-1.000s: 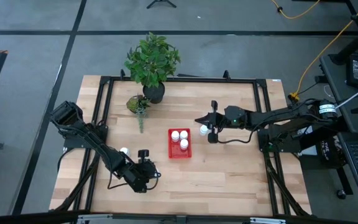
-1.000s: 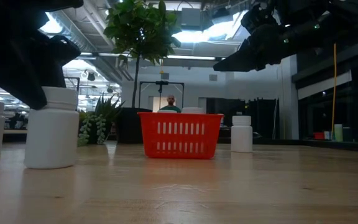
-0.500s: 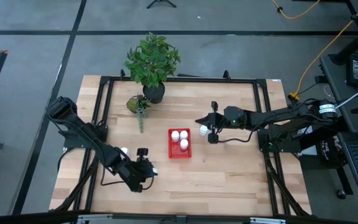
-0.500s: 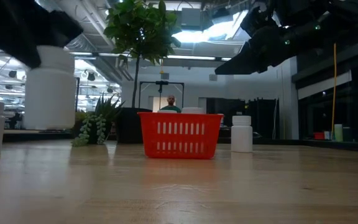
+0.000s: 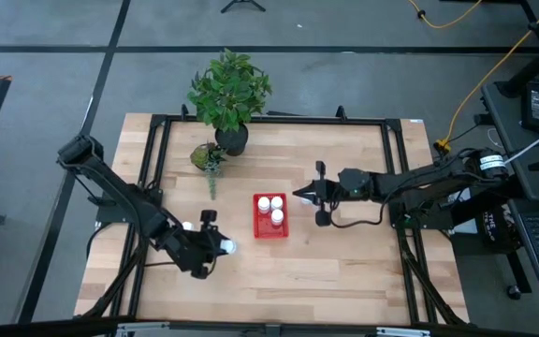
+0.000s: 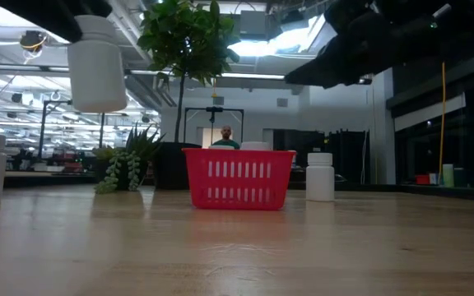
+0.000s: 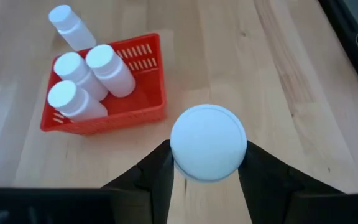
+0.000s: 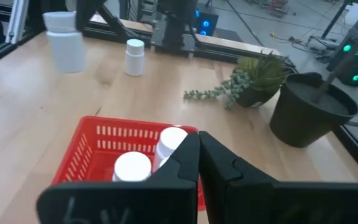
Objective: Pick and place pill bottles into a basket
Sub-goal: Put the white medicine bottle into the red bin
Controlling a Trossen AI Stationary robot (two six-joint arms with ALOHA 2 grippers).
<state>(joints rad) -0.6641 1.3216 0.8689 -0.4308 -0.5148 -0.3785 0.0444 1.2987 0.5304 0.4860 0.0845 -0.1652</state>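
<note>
At the left of the desk [image 5: 344, 262], the left pincer [image 7: 207, 163] pinches a white pill bottle [image 7: 208, 142] lifted clear of the wood, beside a half-hidden bottle [image 5: 186, 227]. Centre, the red basket [image 5: 271, 230] holds three bottles [image 7: 82, 81]. The right pincer [image 5: 309, 194], pressed together, hides the bottle just right of the basket from above.

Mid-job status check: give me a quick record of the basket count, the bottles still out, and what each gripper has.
basket: three pill bottles inside
left gripper: shut on held bottle, raised off the table
right gripper: shut, empty, raised beside the basket
bottle beside basket: upright on the table
bottle near left arm: on the table
</note>
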